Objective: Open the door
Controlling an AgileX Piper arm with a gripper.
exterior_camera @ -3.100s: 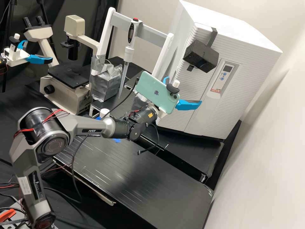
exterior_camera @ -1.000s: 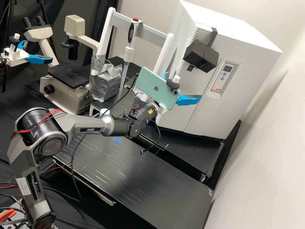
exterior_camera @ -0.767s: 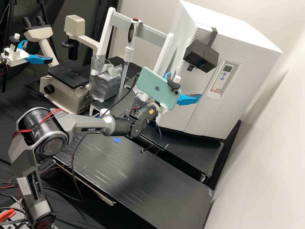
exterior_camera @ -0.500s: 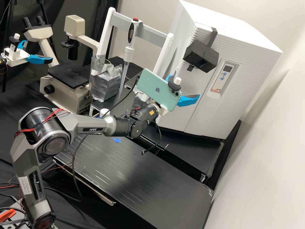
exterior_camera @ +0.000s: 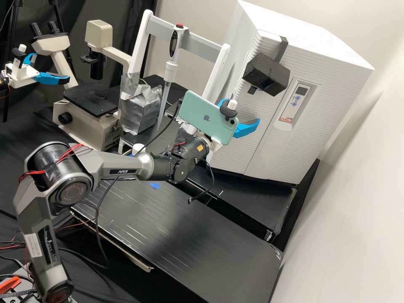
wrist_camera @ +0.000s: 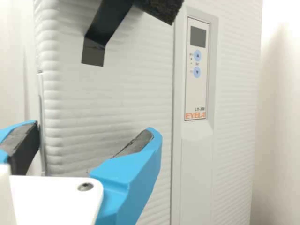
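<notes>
The door (exterior_camera: 261, 109) is shut, its ribbed white face lying flush with the front of the cabinet (exterior_camera: 332, 59). The cabinet stands at the right end of the raised black surface (exterior_camera: 252, 193), set back from its near edge. A dark block (exterior_camera: 266, 75) is fixed to the upper part of the door by a black strap (exterior_camera: 281, 48); a control panel (exterior_camera: 297, 99) is mounted just beside the door's seam.

My claw (exterior_camera: 240, 110) is in front of the door, lower than the block. Its two blue fingers are spread wide, with nothing clamped; whether either touches the door I cannot tell. In the wrist view, one outer edge of the door appears between them. A pale green phone (exterior_camera: 202, 112) is mounted above my wrist.

Elsewhere, a pipette (exterior_camera: 171, 69) hangs upright near a block wrapped in silver tape (exterior_camera: 141, 109). A microscope (exterior_camera: 90, 126) stands near the raised surface's left end.
</notes>
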